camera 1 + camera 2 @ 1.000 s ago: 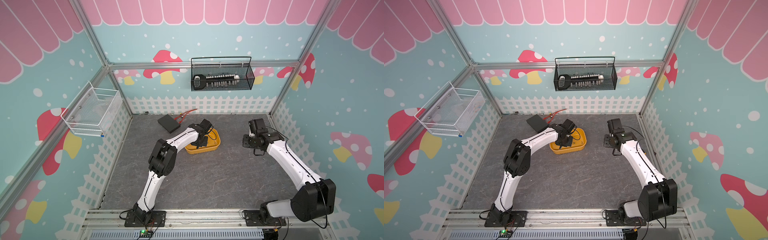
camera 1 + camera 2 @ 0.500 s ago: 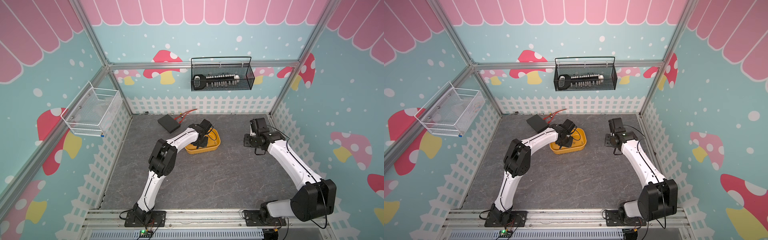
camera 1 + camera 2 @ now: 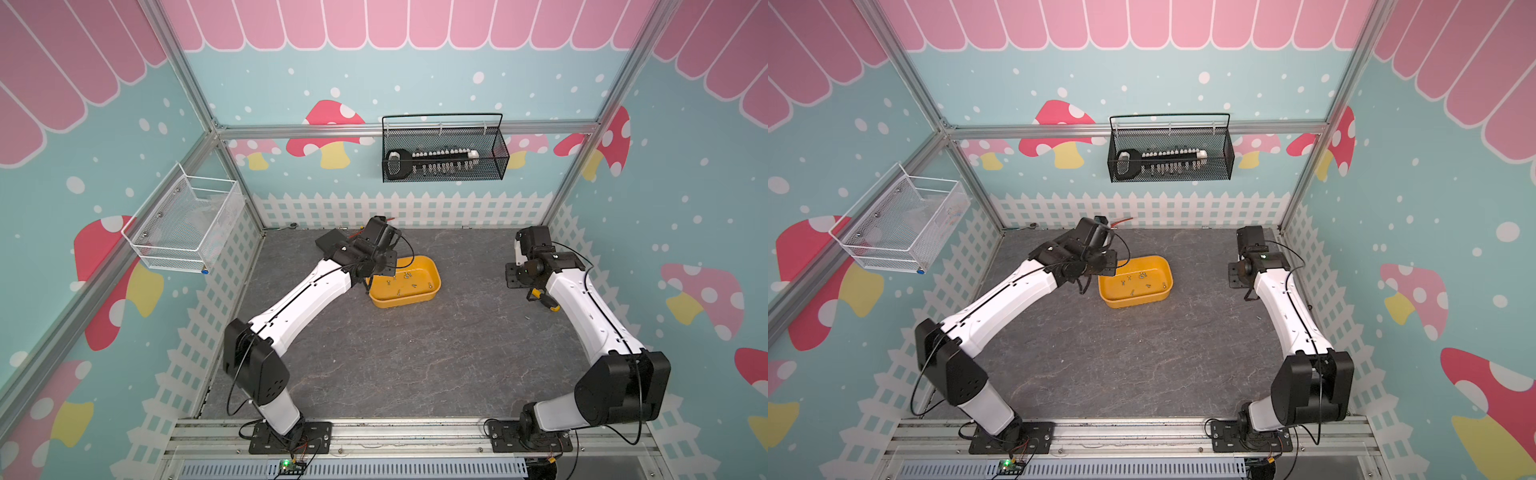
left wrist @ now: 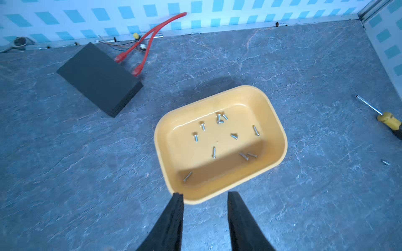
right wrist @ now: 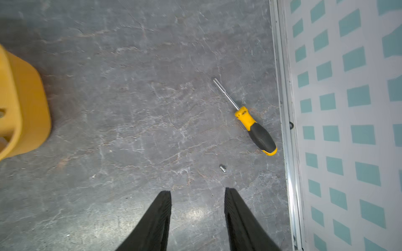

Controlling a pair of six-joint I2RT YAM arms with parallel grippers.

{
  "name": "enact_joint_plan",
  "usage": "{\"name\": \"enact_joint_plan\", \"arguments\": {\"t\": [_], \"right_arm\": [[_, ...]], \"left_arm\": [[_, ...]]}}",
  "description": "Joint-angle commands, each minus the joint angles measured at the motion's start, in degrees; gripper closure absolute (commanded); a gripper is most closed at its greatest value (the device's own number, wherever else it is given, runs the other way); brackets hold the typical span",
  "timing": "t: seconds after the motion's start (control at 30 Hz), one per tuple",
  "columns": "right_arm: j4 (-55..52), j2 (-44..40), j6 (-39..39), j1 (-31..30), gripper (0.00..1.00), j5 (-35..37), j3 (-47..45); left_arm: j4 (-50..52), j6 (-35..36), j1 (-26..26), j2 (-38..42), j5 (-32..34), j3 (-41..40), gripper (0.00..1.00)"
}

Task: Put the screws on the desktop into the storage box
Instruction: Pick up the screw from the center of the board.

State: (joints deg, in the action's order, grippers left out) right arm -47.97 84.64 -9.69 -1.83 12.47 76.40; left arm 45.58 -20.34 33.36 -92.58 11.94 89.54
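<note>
The yellow-orange storage box sits at the back middle of the grey veined desktop. Several small silver screws lie scattered on its floor. My left gripper hangs open and empty over the box's left end, its black fingers apart. One more screw lies on the desktop near the right wall. In the right wrist view it is just ahead of my right gripper, which is open with nothing between its fingers.
A yellow-and-black screwdriver lies by the right wall, close to the loose screw. A flat black box and red cables sit at the back left. A black mesh basket and a white wire basket hang on the walls.
My left gripper has opened and drawn back from over the box's middle to its left end. The right gripper has drifted a little toward the right wall.
</note>
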Motion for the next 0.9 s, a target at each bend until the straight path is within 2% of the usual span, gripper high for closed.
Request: {"name": "enact_joint_plan", "arguments": {"t": [0.0, 0.1, 0.23, 0.37, 0.5, 0.87], "right_arm": [[-1.05, 1.98, 1.84, 3.18, 0.55, -0.58, -0.74], [-1.12, 3.15, -2.22, 7.06, 0.56, -6.76, -0.90], [-1.99, 4.41, -7.62, 7.75, 0.55, -10.16, -1.58], [-3.94, 7.04, -15.05, 8.73, 0.50, -7.37, -3.02], [-1.55, 8.40, -19.18, 9.21, 0.50, -12.34, -6.49], [-0.05, 14.57, -26.09, 10.13, 0.56, -8.85, -7.68]], "left_arm": [[-1.02, 0.25, -2.53, 4.11, -1.11, -8.72, 0.62], [-2.57, 0.77, -4.02, 8.47, -2.73, -14.54, 0.62], [-4.67, 1.65, -5.10, 11.00, -5.81, -19.14, 0.62], [-7.57, 2.31, -6.01, 11.60, -8.53, -22.69, 0.62], [-10.65, 3.01, -6.95, 11.98, -11.20, -26.28, 0.62], [-15.14, 3.99, -8.35, 11.28, -16.45, -30.41, 0.62]]}}
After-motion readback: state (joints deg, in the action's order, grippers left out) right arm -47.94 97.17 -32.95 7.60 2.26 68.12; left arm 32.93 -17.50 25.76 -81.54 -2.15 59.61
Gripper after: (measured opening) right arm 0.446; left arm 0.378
